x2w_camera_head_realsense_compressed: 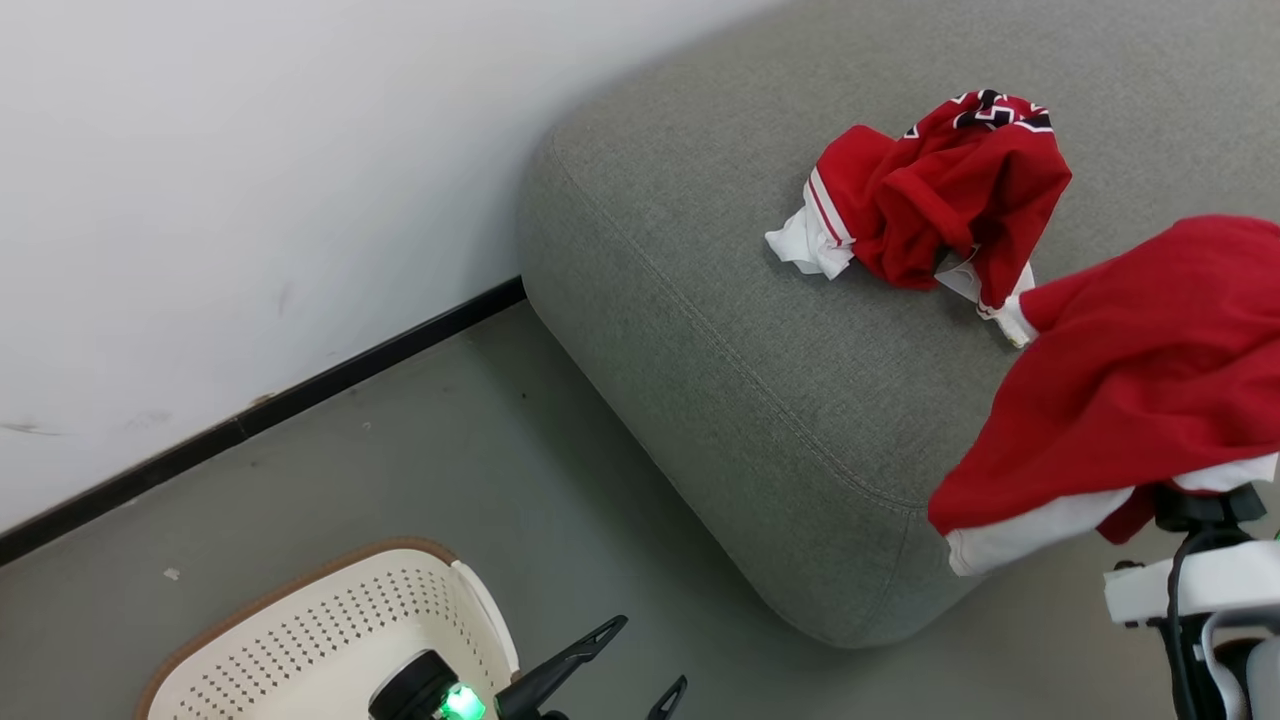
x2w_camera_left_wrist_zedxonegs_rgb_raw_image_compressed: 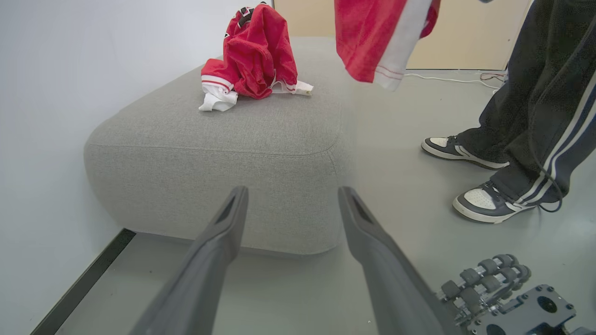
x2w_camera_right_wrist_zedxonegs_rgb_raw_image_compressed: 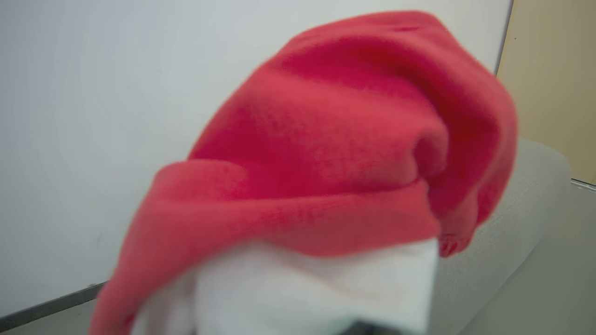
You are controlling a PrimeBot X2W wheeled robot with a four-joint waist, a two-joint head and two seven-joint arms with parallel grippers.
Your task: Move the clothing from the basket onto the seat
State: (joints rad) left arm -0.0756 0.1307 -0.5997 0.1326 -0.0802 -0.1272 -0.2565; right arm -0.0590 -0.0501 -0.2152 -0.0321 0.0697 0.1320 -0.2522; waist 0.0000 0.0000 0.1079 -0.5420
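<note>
Black-and-white lettering tops the crumpled garment (x2w_camera_head_realsense_compressed: 930, 190) on the seat (x2w_camera_head_realsense_compressed: 720, 340), too folded to read. A second garment (x2w_camera_head_realsense_compressed: 1130, 390) hangs over the seat's near corner, gripped by the right tool (x2w_camera_head_realsense_compressed: 1203, 508); its fingers are hidden. The left tool (x2w_camera_head_realsense_compressed: 652, 650) gapes wide, empty, beside the basket (x2w_camera_head_realsense_compressed: 330, 630). The left wrist view adds a person's striped trousers (x2w_camera_left_wrist_zedxonegs_rgb_raw_image_compressed: 535, 116) and shoes (x2w_camera_left_wrist_zedxonegs_rgb_raw_image_compressed: 484, 204) beside the seat.
</note>
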